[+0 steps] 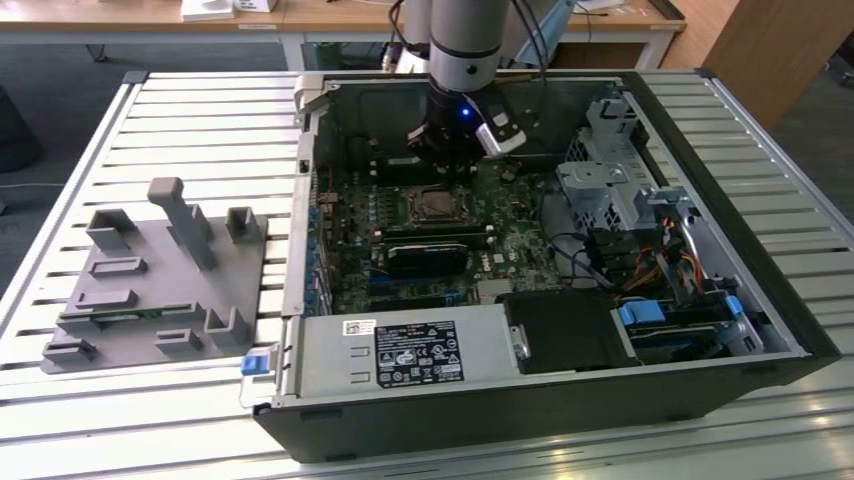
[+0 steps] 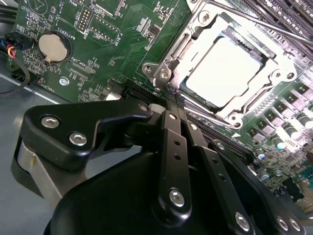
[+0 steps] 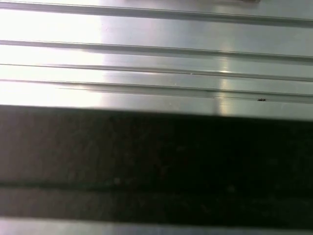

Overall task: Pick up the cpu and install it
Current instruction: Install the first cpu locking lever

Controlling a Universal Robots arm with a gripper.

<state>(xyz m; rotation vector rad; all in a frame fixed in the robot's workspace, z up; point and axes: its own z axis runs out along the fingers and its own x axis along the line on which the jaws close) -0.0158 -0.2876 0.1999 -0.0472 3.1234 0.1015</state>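
Gripper [image 1: 454,150] position: inside the open computer case [image 1: 747,300], low over the motherboard [image 1: 400,215], just beyond the processor socket [image 1: 435,204] as the exterior view shows it. In the second wrist view the two black fingers [image 2: 172,147] lie pressed together along their length, with no gap and nothing between them; their tips point at the socket frame [image 2: 164,73] and end just beside its corner, and contact with it cannot be confirmed. The cpu [image 2: 222,68] sits flat in the socket, its silvery top bright under the light, bordered by the metal retention frame and its screws. In the exterior view the cpu [image 1: 434,205] appears as a small grey square in the black-framed socket, with memory slots [image 1: 430,237] just in front of it. A round coin cell [image 2: 51,47] sits on the green board well apart from the socket. On the slatted aluminium table [image 1: 160,120], at the exterior view's left of the case, stands a grey tray [image 1: 160,290] with upright posts and pockets; a thin green memory stick [image 1: 147,315] lies in one of its slots. The first wrist view shows the table slats [image 3: 156,49] and a dark band of the case wall [image 3: 156,156].
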